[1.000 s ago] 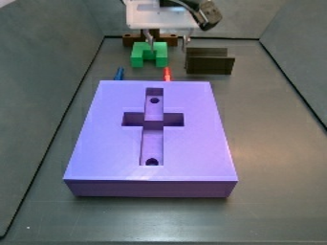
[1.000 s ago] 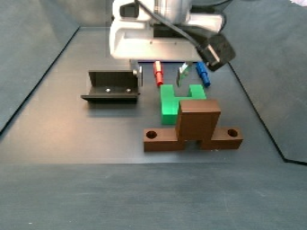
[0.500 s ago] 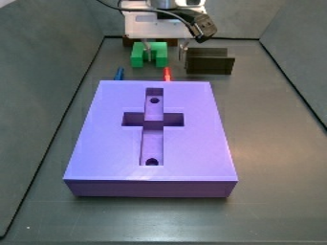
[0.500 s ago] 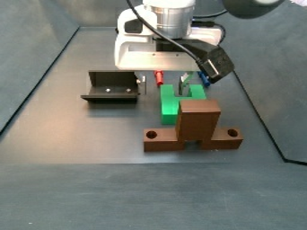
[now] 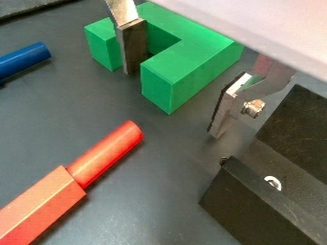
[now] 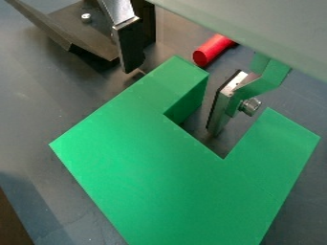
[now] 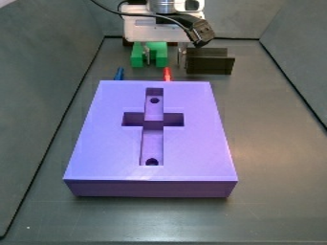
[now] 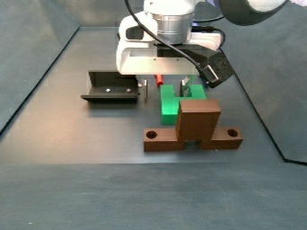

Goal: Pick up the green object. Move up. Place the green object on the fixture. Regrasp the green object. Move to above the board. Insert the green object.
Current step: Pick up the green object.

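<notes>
Wrist view: the tool (image 5: 179, 81) stands spread, its 2 silver plates straddling 1 arm of the green object (image 5: 166, 57), which lies on the bench (image 5: 141, 182). One plate sits in the notch, the other outside that arm; contact cannot be confirmed. A red bar (image 5: 71, 187) and a blue bar (image 5: 22, 59) lie nearby.

Wrist view: the green object (image 6: 141, 158) fills the frame, notch facing the tool (image 6: 179, 72). 1 plate is inside the notch. The fixture (image 6: 76, 33) lies beyond, apart.

Side view: the tool (image 7: 163, 38) is low at the far end of the bench, over the green object (image 7: 149, 51). The fixture (image 7: 208, 62) stands beside it; the board (image 7: 153, 129) is nearer, untouched.

Side view: the green object (image 8: 175, 103) lies flat on the bench, apart from a brown wooden stand (image 8: 198, 128). Judgement: pickup not yet complete.
</notes>
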Tool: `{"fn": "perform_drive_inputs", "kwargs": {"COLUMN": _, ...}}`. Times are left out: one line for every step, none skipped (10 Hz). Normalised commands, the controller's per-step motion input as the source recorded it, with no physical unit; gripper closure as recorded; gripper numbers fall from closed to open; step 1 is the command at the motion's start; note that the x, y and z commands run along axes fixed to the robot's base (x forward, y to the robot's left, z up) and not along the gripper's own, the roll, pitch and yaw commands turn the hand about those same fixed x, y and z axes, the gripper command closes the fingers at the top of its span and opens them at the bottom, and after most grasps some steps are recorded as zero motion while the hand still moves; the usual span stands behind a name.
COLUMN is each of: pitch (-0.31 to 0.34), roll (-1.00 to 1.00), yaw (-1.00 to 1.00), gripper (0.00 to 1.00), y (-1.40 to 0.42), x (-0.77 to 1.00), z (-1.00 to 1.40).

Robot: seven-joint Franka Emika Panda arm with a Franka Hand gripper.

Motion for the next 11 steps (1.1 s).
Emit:
{"fn": "perform_drive_inputs", "kwargs": {"pitch": 0.0, "roll": 0.0, "yaw": 0.0, "gripper": 0.0, "y": 0.0, "x": 0.0, "z": 0.0}}
{"fn": "perform_drive_inputs", "kwargs": {"pitch": 0.0, "roll": 0.0, "yaw": 0.0, "gripper": 1.0, "y": 0.0, "x": 0.0, "z": 0.0}}
{"fn": "perform_drive_inputs", "kwargs": {"pitch": 0.0, "roll": 0.0, "yaw": 0.0, "gripper": 1.0, "y": 0.0, "x": 0.0, "z": 0.0}}
{"fn": "perform_drive_inputs", "kwargs": {"pitch": 0.0, "roll": 0.0, "yaw": 0.0, "gripper": 1.0, "y": 0.0, "x": 0.0, "z": 0.0}}
{"fn": "perform_drive_inputs", "kwargs": {"pitch": 0.0, "roll": 0.0, "yaw": 0.0, "gripper": 1.0, "y": 0.0, "x": 0.0, "z": 0.0}}
{"fn": "perform_drive_inputs", "kwargs": {"pitch": 0.0, "roll": 0.0, "yaw": 0.0, "gripper": 1.0, "y": 0.0, "x": 0.0, "z": 0.0}}
{"fn": "perform_drive_inputs", "kwargs": {"pitch": 0.0, "roll": 0.0, "yaw": 0.0, "gripper": 1.0, "y": 0.0, "x": 0.0, "z": 0.0}}
{"fn": "perform_drive_inputs", "kwargs": {"pitch": 0.0, "roll": 0.0, "yaw": 0.0, "gripper": 1.0, "y": 0.0, "x": 0.0, "z": 0.0}}
{"fn": "perform_drive_inputs", "kwargs": {"pitch": 0.0, "roll": 0.0, "yaw": 0.0, "gripper": 1.0, "y": 0.0, "x": 0.0, "z": 0.0}}
{"fn": "perform_drive_inputs", "kwargs": {"pitch": 0.0, "roll": 0.0, "yaw": 0.0, "gripper": 1.0, "y": 0.0, "x": 0.0, "z": 0.0}}
{"fn": "perform_drive_inputs", "kwargs": {"pitch": 0.0, "roll": 0.0, "yaw": 0.0, "gripper": 1.0, "y": 0.0, "x": 0.0, "z": 0.0}}
